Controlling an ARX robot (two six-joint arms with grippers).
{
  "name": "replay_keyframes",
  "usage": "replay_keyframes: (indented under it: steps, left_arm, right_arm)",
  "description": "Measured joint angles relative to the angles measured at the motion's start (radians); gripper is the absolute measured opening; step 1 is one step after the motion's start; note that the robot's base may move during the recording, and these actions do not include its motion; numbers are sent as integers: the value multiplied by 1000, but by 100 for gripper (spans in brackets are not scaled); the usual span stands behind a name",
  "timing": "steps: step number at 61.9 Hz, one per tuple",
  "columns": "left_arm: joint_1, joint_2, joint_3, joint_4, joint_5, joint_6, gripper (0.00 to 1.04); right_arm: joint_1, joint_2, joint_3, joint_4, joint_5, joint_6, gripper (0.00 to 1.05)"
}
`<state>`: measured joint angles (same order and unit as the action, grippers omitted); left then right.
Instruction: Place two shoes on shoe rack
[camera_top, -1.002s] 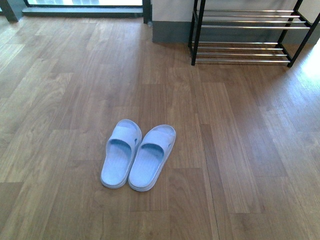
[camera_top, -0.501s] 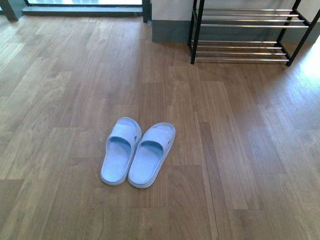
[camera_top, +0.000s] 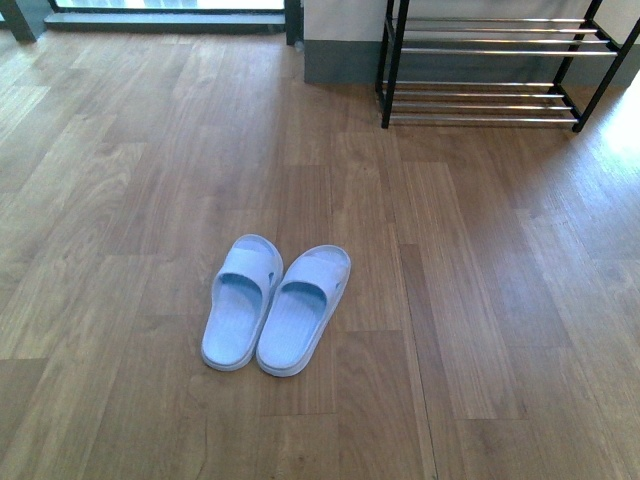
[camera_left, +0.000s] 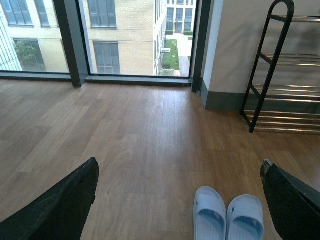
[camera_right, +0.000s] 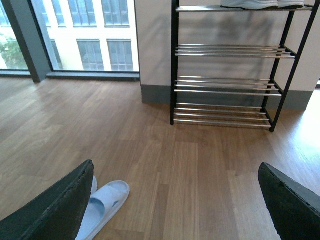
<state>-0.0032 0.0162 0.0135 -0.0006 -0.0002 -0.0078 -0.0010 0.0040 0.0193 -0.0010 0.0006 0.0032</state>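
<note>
The two shoes are a pair of light blue slide slippers, side by side on the wood floor, toes toward the rack: left one (camera_top: 240, 303), right one (camera_top: 303, 310). The shoe rack (camera_top: 480, 50), black frame with chrome rods, stands against the wall at the far right. In the left wrist view both slippers (camera_left: 210, 215) (camera_left: 245, 221) lie below my open left gripper (camera_left: 180, 170), nearer its right finger (camera_left: 290, 205). My open right gripper (camera_right: 176, 167) faces the rack (camera_right: 225, 50); one slipper (camera_right: 102, 205) shows beside its finger (camera_right: 60, 210). Neither gripper holds anything, and neither shows in the front view.
A white-soled shoe (camera_right: 260, 4) sits on the rack's top shelf. Floor-to-ceiling windows with dark frames (camera_left: 67, 40) run along the far left. A grey skirting (camera_top: 340, 62) lines the wall beside the rack. Wood floor (camera_top: 480, 280) stretches between slippers and rack.
Between a second ago and half a second ago the slippers and rack shifted slightly up in the front view. Nothing has moved since.
</note>
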Motion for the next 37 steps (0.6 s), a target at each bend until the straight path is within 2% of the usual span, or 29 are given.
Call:
replay_keyframes:
  steps: [37]
  left_arm:
    - [0,0,0,0,1,0,95]
  right_arm:
    - [0,0,0,0,3,0,95]
